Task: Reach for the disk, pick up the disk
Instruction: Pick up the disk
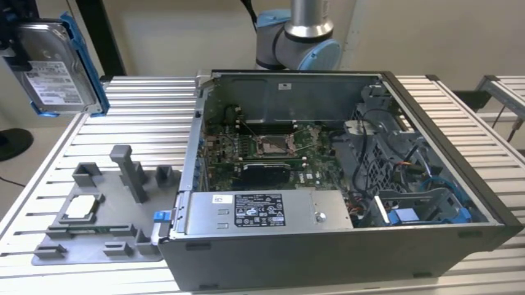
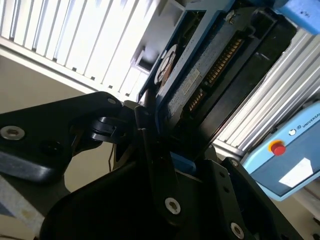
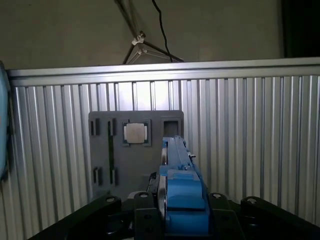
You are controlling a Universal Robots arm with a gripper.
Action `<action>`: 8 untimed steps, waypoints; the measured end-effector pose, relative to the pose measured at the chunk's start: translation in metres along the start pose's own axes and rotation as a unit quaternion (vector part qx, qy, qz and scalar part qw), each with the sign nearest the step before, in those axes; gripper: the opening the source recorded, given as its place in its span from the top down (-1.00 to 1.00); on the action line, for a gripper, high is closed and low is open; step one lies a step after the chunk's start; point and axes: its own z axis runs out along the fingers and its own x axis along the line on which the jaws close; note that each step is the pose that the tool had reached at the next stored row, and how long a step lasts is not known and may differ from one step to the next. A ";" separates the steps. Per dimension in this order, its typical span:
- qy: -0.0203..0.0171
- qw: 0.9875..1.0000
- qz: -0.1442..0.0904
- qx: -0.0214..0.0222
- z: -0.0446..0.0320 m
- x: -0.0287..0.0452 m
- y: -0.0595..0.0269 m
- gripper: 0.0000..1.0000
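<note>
The disk (image 1: 58,64), a silver metal hard drive with a white label and blue side rails, hangs upright in the air at the exterior view's far left, well above the slatted table. My gripper (image 1: 10,38) is shut on it from the left edge. In the second wrist view the black fingers (image 2: 150,145) clamp the disk (image 2: 210,65), whose underside and connector row face the camera. In the first wrist view the disk (image 3: 179,182) stands edge-on, blue rail up, between the gripper's black parts (image 3: 180,222).
An open computer case (image 1: 459,239) with a long grey metal box (image 1: 262,212) fills the table's middle. A grey fixture plate (image 1: 98,246) holds a small square chip (image 1: 80,206). The arm's base (image 1: 299,37) stands behind. A light blue pendant (image 2: 290,160) lies beside the table.
</note>
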 end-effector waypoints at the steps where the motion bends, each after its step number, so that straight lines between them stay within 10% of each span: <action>1: 0.000 1.000 0.000 0.000 -0.0021 0.0000 -0.0001 1.00; 8: 0.000 1.000 0.000 0.000 -0.0159 0.0002 -0.0003 1.00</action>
